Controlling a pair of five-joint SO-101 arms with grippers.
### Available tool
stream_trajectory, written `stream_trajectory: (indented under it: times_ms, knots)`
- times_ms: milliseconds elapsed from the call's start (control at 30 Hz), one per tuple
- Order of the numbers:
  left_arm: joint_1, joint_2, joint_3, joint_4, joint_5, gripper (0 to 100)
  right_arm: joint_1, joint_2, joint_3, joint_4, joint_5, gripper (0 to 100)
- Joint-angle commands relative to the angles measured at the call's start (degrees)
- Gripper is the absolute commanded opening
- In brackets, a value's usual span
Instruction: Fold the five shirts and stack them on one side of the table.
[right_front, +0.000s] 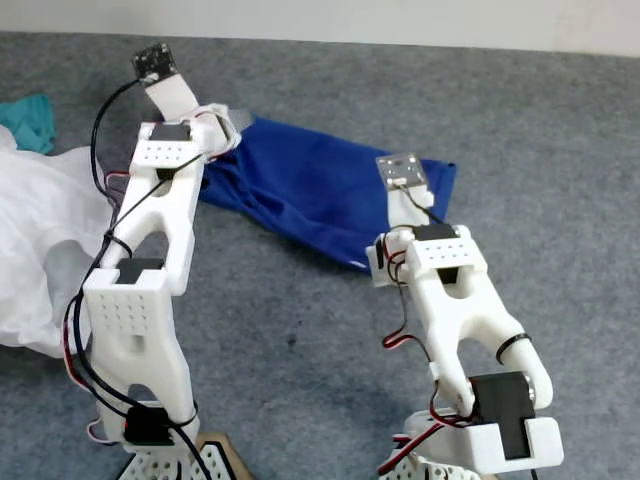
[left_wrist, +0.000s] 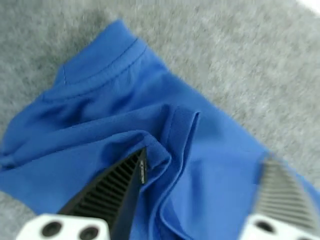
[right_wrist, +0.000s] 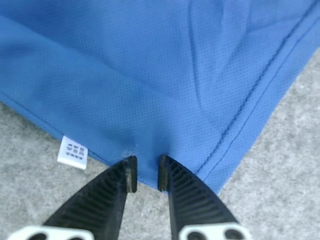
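Observation:
A blue shirt (right_front: 320, 190) lies spread and rumpled across the middle of the grey table. My left gripper (right_front: 226, 126) hovers over the shirt's far left end. It is open, with its fingers (left_wrist: 117, 192) wide apart above a raised fold of the blue shirt (left_wrist: 210, 140). My right gripper (right_front: 378, 260) is at the shirt's near hem. Its fingertips (right_wrist: 131, 172) rest right at the edge of the blue shirt (right_wrist: 150, 75) with a narrow gap between them. A white tag (right_wrist: 72, 151) sits on that hem beside them.
A crumpled white shirt (right_front: 40, 240) lies at the table's left edge, close to the left arm. A teal shirt (right_front: 30, 120) lies behind it at the far left. Bare grey surface (right_front: 540, 150) stretches to the right and in front between the arms.

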Motion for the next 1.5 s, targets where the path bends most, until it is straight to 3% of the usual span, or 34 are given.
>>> stream_trajectory:
  times_ms: [0, 233, 300, 333, 467, 633, 833, 1100, 1200, 1400, 1467]
  knots:
    - [-2.1, -0.8, -5.5, 0.7, -0.8, 51, -0.5, -2.9, 0.0, -0.9, 0.5, 9.1]
    - [-2.2, -0.8, -16.1, 12.1, -0.7, 52, -0.6, -2.9, 0.0, -2.1, 0.4, 8.7]
    - [-3.2, -0.8, -17.9, 15.6, -0.7, 52, -0.8, -3.3, 0.0, -2.1, 0.4, 4.5]
    - [-3.8, -0.8, -18.5, 17.5, -0.7, 52, -1.7, -3.4, -0.4, -2.1, 0.4, 0.7]
    - [-6.9, -0.8, -21.8, 25.9, -0.4, 52, -6.7, -3.4, -1.5, -3.6, 0.7, 0.5]
    - [-10.2, -2.4, -30.5, 41.9, 5.5, 52, -13.3, -2.9, -6.9, -4.2, 0.4, 0.5]
    - [-10.5, -4.7, -34.0, 56.6, 5.4, 52, -20.6, -2.2, -13.7, -10.0, -5.5, 0.5]
    - [-10.1, -5.1, -29.1, 59.6, 5.3, 51, -24.9, 13.8, -27.4, -10.0, -7.6, 0.5]
    - [-10.5, -5.1, -28.4, 59.6, 4.1, 43, -25.2, 20.0, -33.6, -10.0, -7.5, 0.5]
    - [-14.0, -5.1, -30.3, 58.4, -3.7, 0, -28.8, 24.0, -40.0, -10.0, -7.5, 0.5]
    - [-15.9, -5.0, -31.0, 58.5, -5.3, 4, -30.2, 24.3, -41.0, -10.2, -7.5, 0.5]
